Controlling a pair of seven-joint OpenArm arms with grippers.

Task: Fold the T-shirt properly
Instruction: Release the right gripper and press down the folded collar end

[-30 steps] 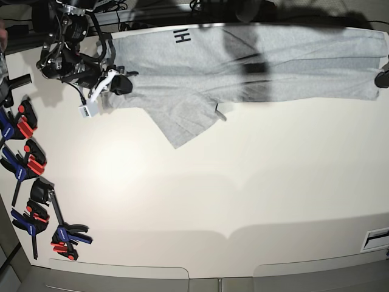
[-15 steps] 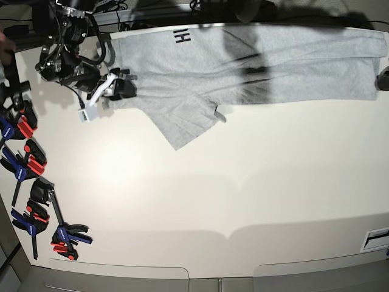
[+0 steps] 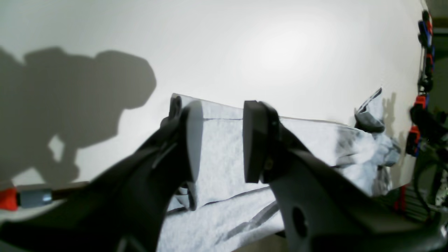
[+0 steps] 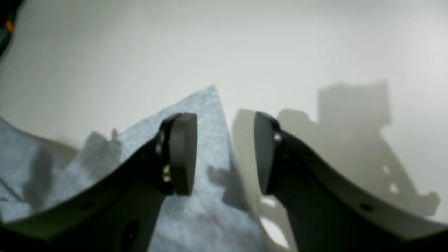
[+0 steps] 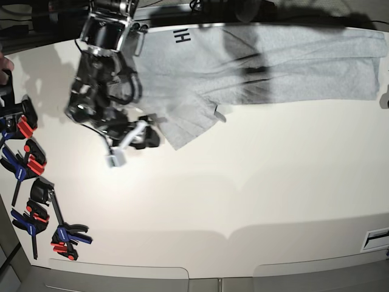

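Observation:
The light grey T-shirt [image 5: 292, 61] lies as a long strip along the table's far edge, with black letters [image 5: 182, 38] near its left end and a sleeve [image 5: 185, 121] pointing toward the front. My right gripper [image 5: 152, 135] hovers just left of the sleeve tip. In the right wrist view it [image 4: 224, 154] is open, with the cloth corner [image 4: 210, 105] under its left finger and nothing between the pads. My left gripper [image 3: 218, 140] is open above the shirt's [image 3: 308, 140] other end, near a corner [image 3: 176, 97], holding nothing.
Several red and blue clamps [image 5: 24, 164] lie along the table's left edge, also seen in the left wrist view as clamps [image 3: 420, 105]. The white tabletop [image 5: 243, 194] stretches in front of the shirt. A small slot [image 5: 377, 238] sits at the front right.
Both grippers went from shut to open, letting go of the shirt's ends. The right arm swung from the shirt's left end toward the front, down to the sleeve tip.

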